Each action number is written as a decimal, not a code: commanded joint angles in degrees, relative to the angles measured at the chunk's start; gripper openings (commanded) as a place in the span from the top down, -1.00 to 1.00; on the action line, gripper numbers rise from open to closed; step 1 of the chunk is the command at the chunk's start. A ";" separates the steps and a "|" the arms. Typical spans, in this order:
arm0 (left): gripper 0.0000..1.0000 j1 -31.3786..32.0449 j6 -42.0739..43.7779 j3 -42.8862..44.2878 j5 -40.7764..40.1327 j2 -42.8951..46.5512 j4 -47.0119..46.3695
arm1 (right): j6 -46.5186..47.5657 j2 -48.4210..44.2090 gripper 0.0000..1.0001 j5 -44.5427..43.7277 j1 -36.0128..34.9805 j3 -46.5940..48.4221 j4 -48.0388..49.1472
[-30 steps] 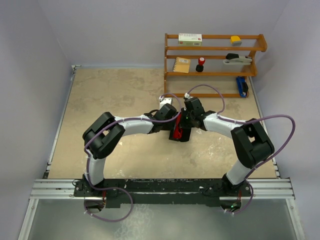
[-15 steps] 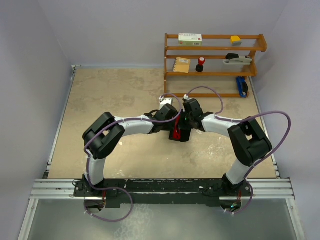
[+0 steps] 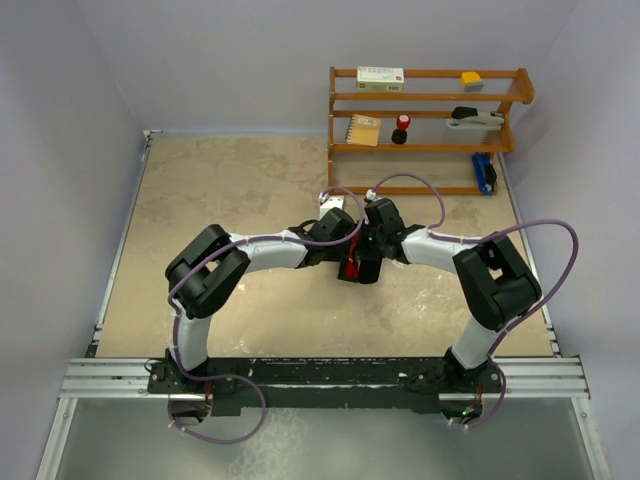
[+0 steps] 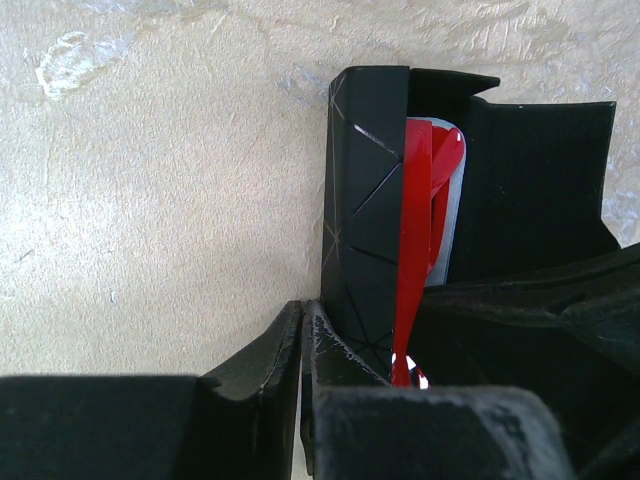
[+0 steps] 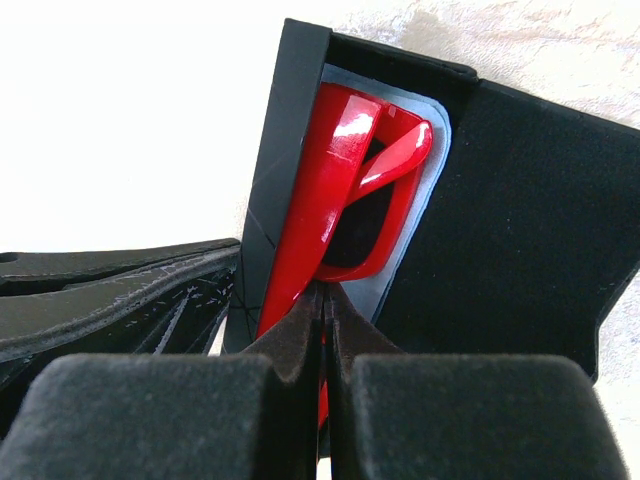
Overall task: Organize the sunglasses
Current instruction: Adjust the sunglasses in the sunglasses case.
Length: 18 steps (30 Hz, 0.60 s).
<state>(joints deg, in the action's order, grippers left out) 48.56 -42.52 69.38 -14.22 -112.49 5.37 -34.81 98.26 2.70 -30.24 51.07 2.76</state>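
Right gripper [image 5: 325, 295] shut empty at small red plastic sunglasses [image 5: 330, 190] inside black oblong case [image 5: 500, 220]; left gripper [image 4: 303, 312] clenched empty alongside. White shelf box [image 3: 380, 78] label illegible.

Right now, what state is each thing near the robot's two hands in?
Small red plastic sunglasses: folded, lying inside the case, not held.
Black oblong case: open.
Pale blue cloth: under the sunglasses, inside the case.
Left gripper: shut, tips beside the case's wall.
Right gripper: shut empty, tips at the sunglasses.
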 commanded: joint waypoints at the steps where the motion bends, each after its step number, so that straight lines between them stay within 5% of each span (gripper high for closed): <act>1: 1.00 1.10 -1.41 1.31 0.89 2.07 -1.24 | 0.12 0.86 1.00 -0.24 -1.14 0.30 -0.12; 15: 1.00 1.06 -1.33 0.72 0.17 2.14 -0.88 | 2.40 -7.83 0.76 -4.22 -1.05 2.72 -8.84; 18: 1.00 1.10 -1.37 0.67 0.24 2.06 -0.92 | 2.97 -10.01 0.94 -5.72 -0.82 2.84 -10.65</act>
<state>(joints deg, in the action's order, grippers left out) 49.30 -42.92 69.38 -14.72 -112.49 5.45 -33.17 92.09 -0.32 -30.87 51.53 -4.60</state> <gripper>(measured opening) 0.002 0.105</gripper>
